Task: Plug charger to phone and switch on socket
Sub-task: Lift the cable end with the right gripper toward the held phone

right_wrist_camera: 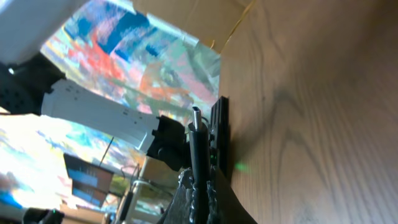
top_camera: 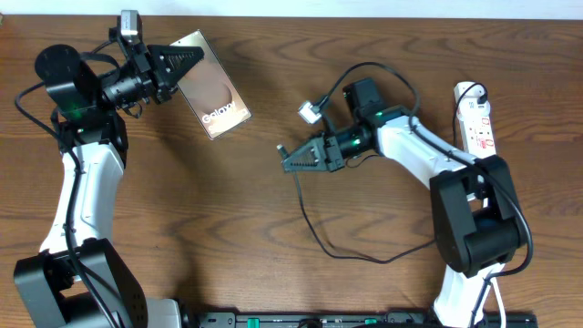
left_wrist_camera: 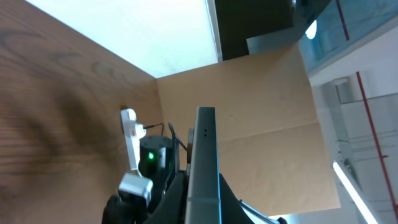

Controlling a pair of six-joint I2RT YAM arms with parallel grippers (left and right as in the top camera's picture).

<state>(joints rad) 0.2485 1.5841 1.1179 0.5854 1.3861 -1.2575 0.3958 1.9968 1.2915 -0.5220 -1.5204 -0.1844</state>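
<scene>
My left gripper [top_camera: 187, 62] is shut on the phone [top_camera: 214, 96], a glossy brownish slab with white "Galaxy" text, held tilted above the table at the upper left. In the left wrist view the phone [left_wrist_camera: 204, 155] shows edge-on between the fingers [left_wrist_camera: 205, 205]. My right gripper [top_camera: 290, 160] is shut on the charger cable [top_camera: 314, 232] near its plug tip [right_wrist_camera: 196, 118], which sticks out past the fingers [right_wrist_camera: 202, 186] towards the left. The thin black cable loops over the table. The socket [top_camera: 476, 118], a white power strip with red markings, lies at the far right.
The right arm's wrist camera [top_camera: 311, 112] sits above the cable. The wooden table [top_camera: 273, 264] extends between both arms. The left arm base [top_camera: 64, 73] stands at lower left, the right arm base [top_camera: 474, 228] at lower right.
</scene>
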